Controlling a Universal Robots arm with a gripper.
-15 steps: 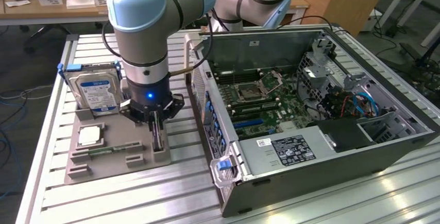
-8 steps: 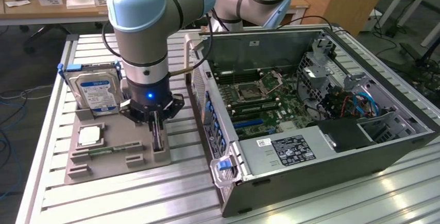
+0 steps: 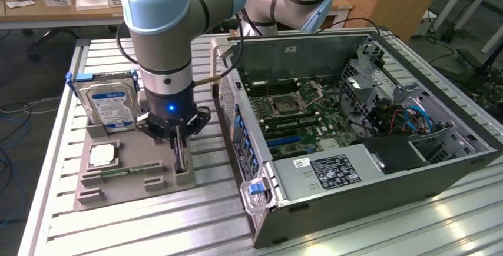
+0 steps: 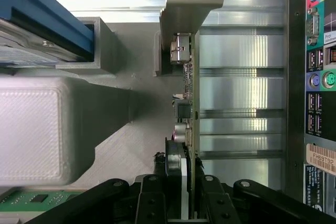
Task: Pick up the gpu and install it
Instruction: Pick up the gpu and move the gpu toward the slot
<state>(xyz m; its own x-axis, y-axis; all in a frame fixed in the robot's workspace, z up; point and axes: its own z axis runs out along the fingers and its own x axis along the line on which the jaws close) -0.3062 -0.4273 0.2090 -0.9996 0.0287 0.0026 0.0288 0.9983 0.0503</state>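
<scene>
The gpu is a thin dark card standing on edge in a slot of the grey fixture tray, at the exterior view's left of the computer case. In the wrist view the gpu runs edge-on with its small components showing. My gripper points straight down over the card's top edge. Its black fingers sit on both sides of the card, so my gripper is shut on the gpu. The card still stands in its holder.
The open computer case lies on its side with the motherboard exposed; its rear ports face the tray. On the tray stand a silver hard drive, a processor and a green memory stick.
</scene>
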